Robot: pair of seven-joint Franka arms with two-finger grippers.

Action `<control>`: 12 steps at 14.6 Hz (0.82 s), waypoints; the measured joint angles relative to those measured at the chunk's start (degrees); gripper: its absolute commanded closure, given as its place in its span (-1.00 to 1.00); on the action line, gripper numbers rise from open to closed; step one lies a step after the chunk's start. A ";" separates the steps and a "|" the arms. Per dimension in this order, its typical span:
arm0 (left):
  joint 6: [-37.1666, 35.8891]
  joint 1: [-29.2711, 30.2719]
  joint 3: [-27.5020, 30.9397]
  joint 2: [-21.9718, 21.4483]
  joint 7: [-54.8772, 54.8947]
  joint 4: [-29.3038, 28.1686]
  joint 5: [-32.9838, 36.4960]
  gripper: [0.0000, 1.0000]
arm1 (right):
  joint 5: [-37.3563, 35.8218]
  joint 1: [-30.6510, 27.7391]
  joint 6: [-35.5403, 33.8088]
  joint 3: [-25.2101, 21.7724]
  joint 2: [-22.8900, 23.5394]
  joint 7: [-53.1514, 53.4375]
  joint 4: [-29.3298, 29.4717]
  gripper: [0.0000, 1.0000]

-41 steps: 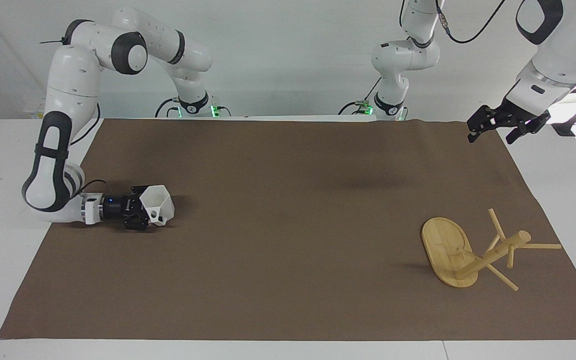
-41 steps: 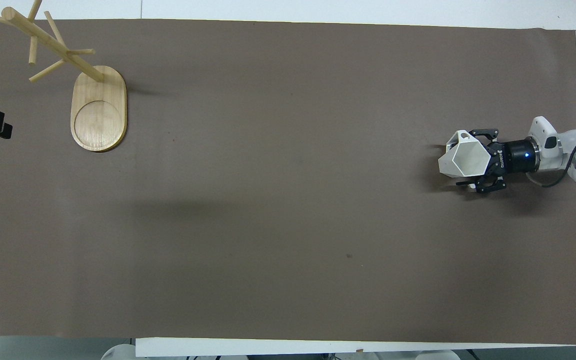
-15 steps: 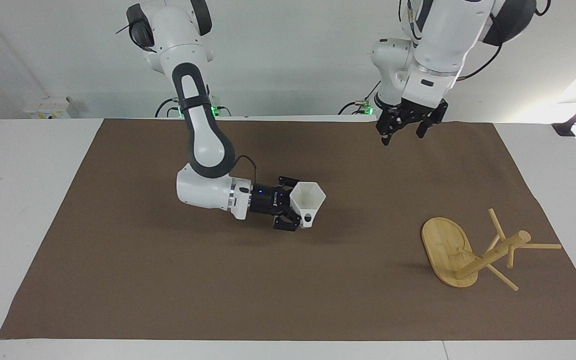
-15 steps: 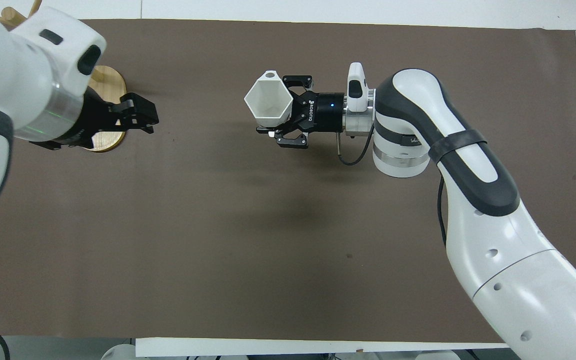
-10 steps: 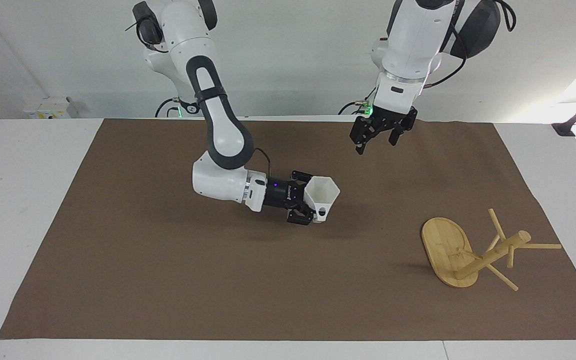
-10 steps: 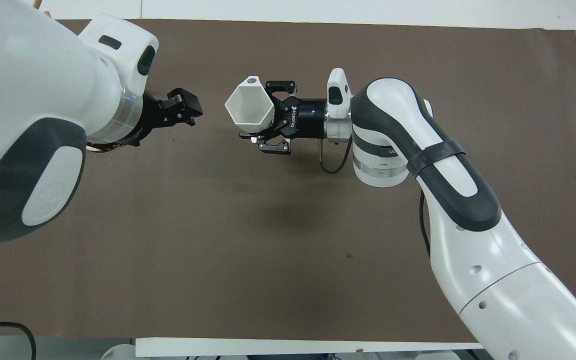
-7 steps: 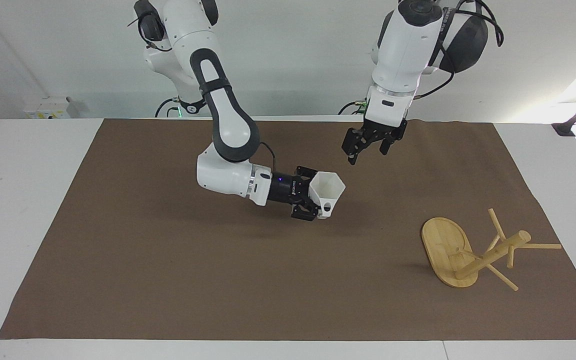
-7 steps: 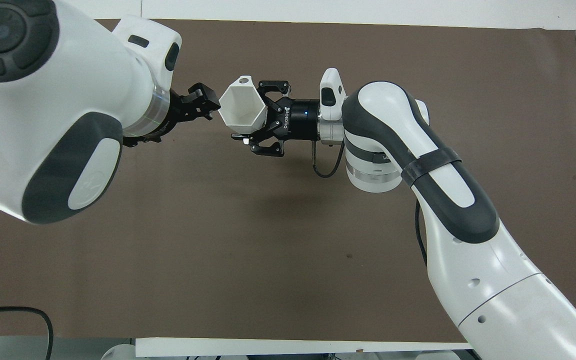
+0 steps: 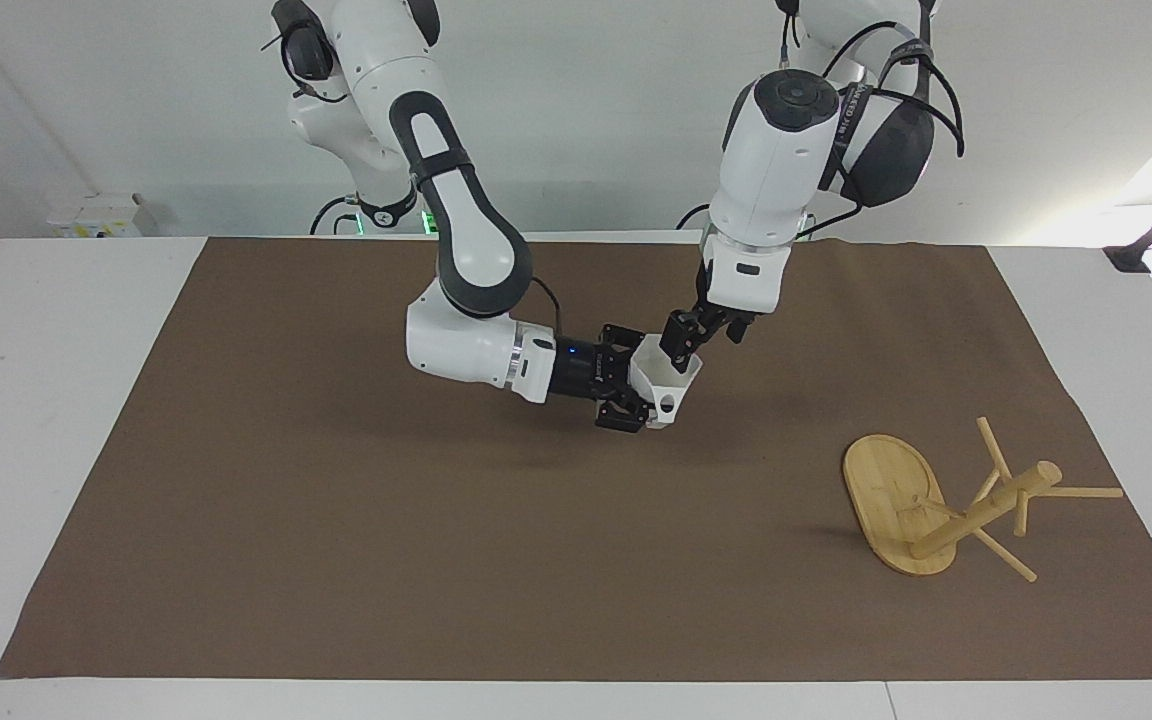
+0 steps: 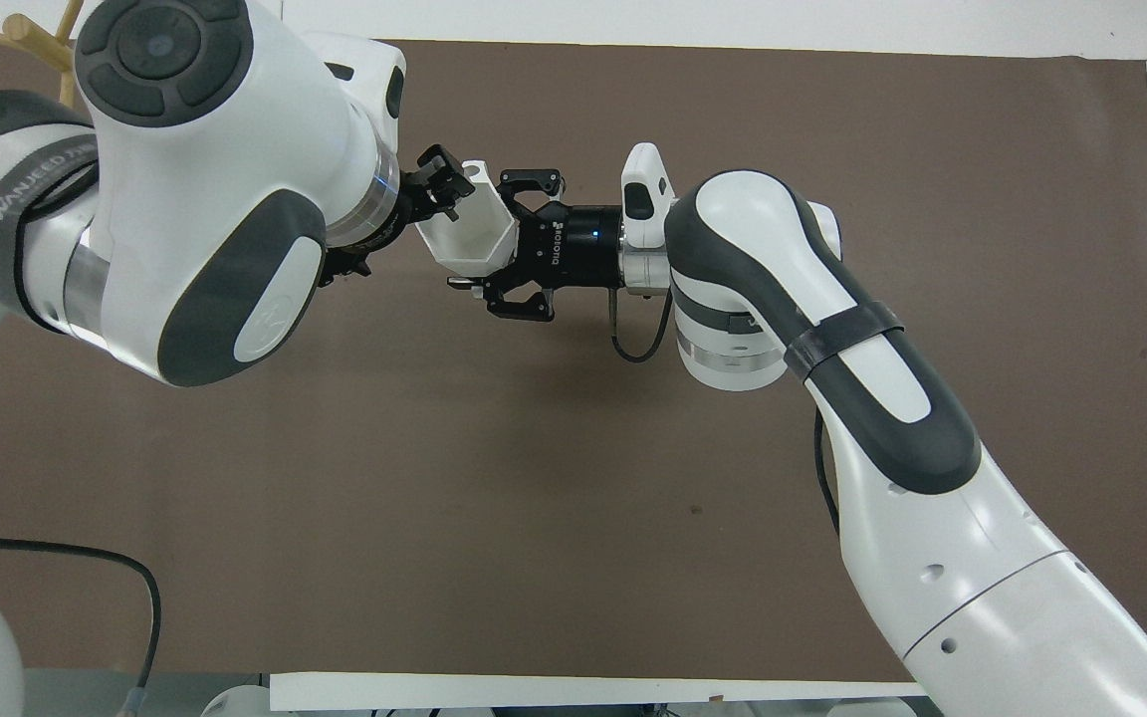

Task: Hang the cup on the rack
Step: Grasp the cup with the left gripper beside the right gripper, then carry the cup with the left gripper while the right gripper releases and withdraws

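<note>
**Cup getting passed mid-table, rack sitting off by itself**

So the right gripper [image 9: 636, 392] is holding the cup [image 9: 669, 385] sideways up in the air over the middle of the mat [image 9: 336, 520], fingers clamped around its narrow end, open rim pointing toward the left arm's end of the table. The little handle with the round hole is facing toward the camera in the facing view.

The left gripper [image 9: 684, 342] is coming almost straight down from above and is sitting right at the cup's rim [image 10: 464, 214]. It looks like its fingertips are at or just inside the mouth of the cup, but honestly I can't tell whether they're spread or pinched on the wall, the arm is blocking too much from overhead.

The rack [image 9: 946, 505] is standing on the mat toward the left arm's end, well apart from both grippers and farther from the robots than the cup. Its oval base is resting flat, post and pegs are sticking up, nothing hanging on them.
</note>
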 measured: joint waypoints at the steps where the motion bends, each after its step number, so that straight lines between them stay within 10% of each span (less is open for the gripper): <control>1: 0.00 -0.36 0.00 0.21 -0.16 0.26 0.00 1.00 | 0.00 0.00 0.00 -0.02 0.00 0.00 -0.01 0.45; 9: 1.00 -2.47 0.32 0.85 -0.85 0.15 -0.55 1.00 | 0.11 -0.18 0.72 -0.28 -0.06 0.02 -0.14 0.36; 11: 1.17 -2.47 0.34 0.88 -0.86 0.15 -0.55 1.00 | 0.16 -0.19 0.82 -0.29 -0.06 0.06 -0.14 -0.10; 12: 1.25 -2.47 0.34 0.88 -0.86 0.15 -0.56 1.00 | 0.17 -0.22 0.82 -0.30 -0.07 0.06 -0.14 -0.99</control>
